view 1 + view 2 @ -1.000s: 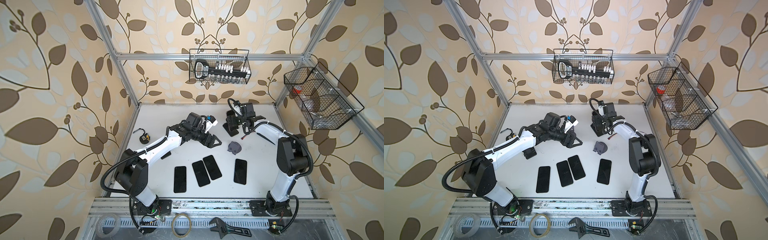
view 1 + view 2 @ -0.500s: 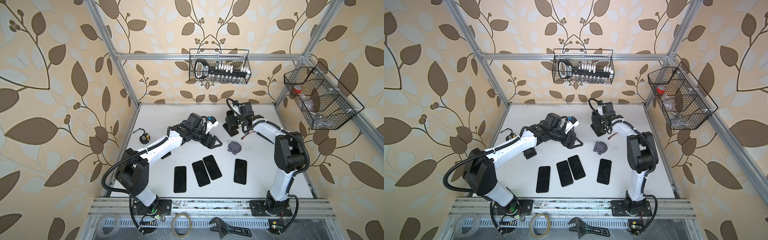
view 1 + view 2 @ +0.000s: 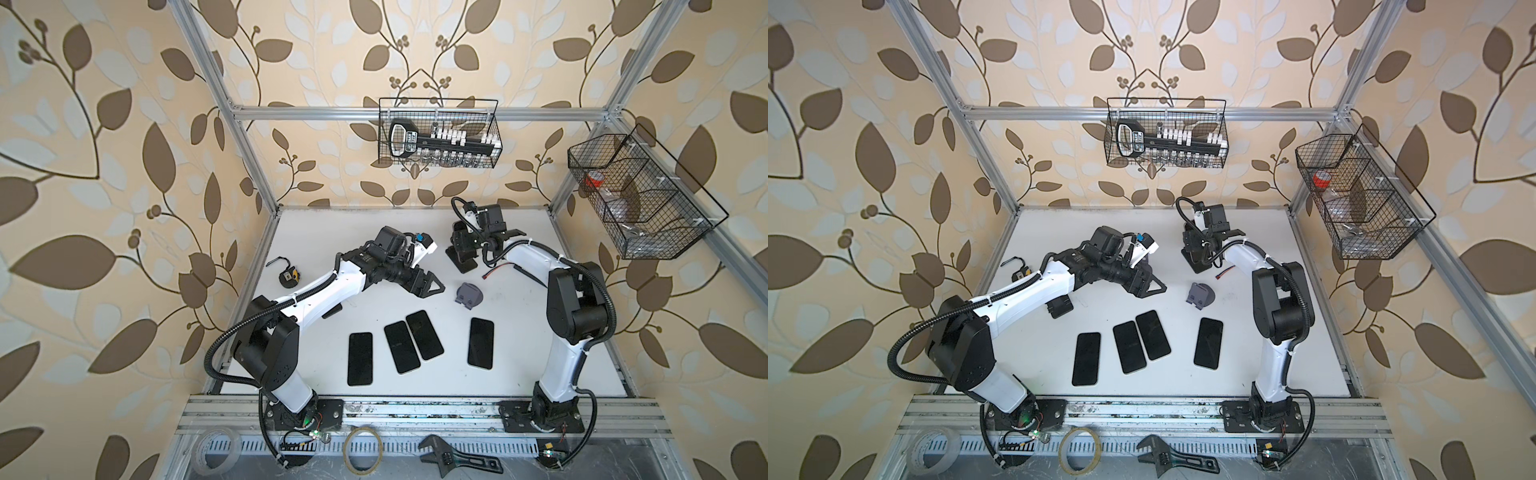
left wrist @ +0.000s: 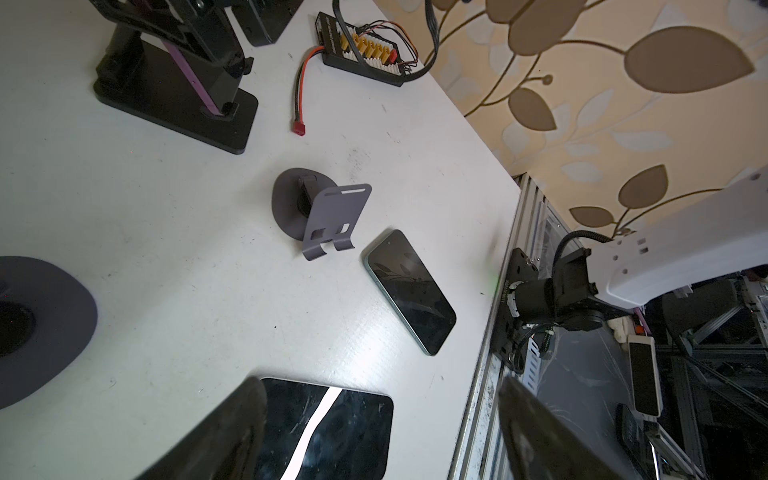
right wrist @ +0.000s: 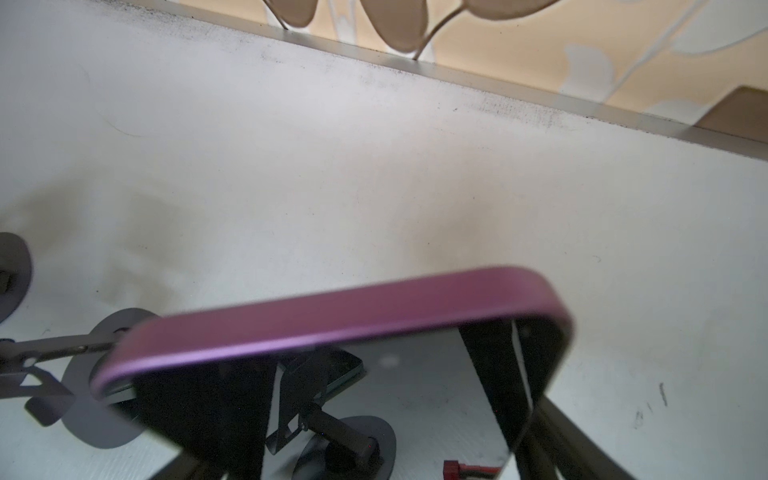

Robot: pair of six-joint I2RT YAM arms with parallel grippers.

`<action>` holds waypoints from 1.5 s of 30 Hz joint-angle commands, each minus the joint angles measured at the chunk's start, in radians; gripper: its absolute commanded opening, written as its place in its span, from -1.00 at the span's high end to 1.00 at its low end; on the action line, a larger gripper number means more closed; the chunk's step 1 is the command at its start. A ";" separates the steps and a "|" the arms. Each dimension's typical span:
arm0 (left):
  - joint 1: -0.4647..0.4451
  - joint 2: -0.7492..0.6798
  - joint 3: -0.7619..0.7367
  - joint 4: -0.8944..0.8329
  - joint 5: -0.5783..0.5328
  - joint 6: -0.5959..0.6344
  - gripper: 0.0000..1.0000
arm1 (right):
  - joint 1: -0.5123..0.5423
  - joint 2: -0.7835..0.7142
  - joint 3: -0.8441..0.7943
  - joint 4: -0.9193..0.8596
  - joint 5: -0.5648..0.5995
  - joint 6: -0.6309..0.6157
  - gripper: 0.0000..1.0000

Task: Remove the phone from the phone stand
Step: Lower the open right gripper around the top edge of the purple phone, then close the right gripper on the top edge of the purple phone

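The phone [image 5: 332, 316] has a purple rim and a dark glossy screen. It stands upright in the black phone stand [image 3: 462, 261] at the back of the table, in both top views [image 3: 1196, 262]. My right gripper [image 3: 467, 243] sits over the stand from above, shut on the phone, with a finger against each side of it [image 5: 552, 440]. In the left wrist view the purple edge [image 4: 189, 70] shows above the stand's base [image 4: 199, 124]. My left gripper [image 3: 434, 286] hovers open at mid-table, holding nothing, over a flat phone [image 4: 332, 428].
An empty grey stand [image 3: 469, 295] stands between the two grippers. Several dark phones [image 3: 419, 334] lie flat toward the front. A charger board with a red-tipped lead [image 4: 361, 50] lies near the right edge, a tape measure [image 3: 288, 277] at the left. Wire baskets [image 3: 438, 137] hang on the walls.
My right gripper's jaws have narrowed onto the phone and its elbow has drifted slightly left. My left gripper has opened wider, staying almost in place.
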 commanded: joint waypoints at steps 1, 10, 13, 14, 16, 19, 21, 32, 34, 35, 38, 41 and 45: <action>-0.009 0.002 0.040 -0.015 0.014 0.010 -0.75 | -0.004 0.025 0.030 -0.013 0.000 -0.020 -0.67; -0.009 -0.002 0.041 -0.013 0.020 0.007 -0.75 | -0.005 0.008 0.026 -0.009 0.002 -0.027 -0.70; -0.008 -0.007 0.037 -0.011 0.020 0.007 -0.75 | -0.005 0.000 0.028 -0.009 0.013 -0.031 -0.78; -0.010 -0.007 0.039 -0.008 0.020 0.006 -0.75 | -0.005 -0.003 0.027 -0.008 0.014 -0.033 -0.80; -0.012 -0.007 0.037 -0.007 0.022 0.006 -0.75 | -0.005 -0.006 0.026 -0.006 0.011 -0.039 -0.82; -0.013 -0.006 0.037 -0.007 0.021 0.004 -0.75 | -0.005 -0.009 0.025 -0.005 0.000 -0.044 -0.83; -0.013 -0.006 0.036 -0.008 0.022 0.004 -0.75 | -0.006 -0.013 0.029 -0.006 -0.017 -0.043 -0.83; -0.015 -0.004 0.036 -0.006 0.027 0.004 -0.75 | -0.006 -0.013 0.046 -0.005 -0.040 -0.042 -0.73; -0.016 -0.004 0.036 -0.007 0.028 0.004 -0.74 | -0.006 -0.014 0.046 -0.004 -0.046 -0.042 -0.70; -0.016 -0.005 0.036 -0.008 0.026 0.004 -0.74 | -0.006 -0.015 0.045 -0.004 -0.048 -0.042 -0.70; -0.017 -0.004 0.042 -0.018 0.018 0.006 -0.74 | -0.007 -0.017 0.044 -0.003 -0.051 -0.043 -0.66; -0.019 -0.004 0.044 -0.020 0.017 0.006 -0.74 | -0.006 -0.021 0.041 -0.002 -0.050 -0.046 -0.63; -0.020 -0.002 0.045 -0.019 0.012 0.004 -0.73 | -0.006 -0.031 0.033 0.001 -0.038 -0.053 -0.60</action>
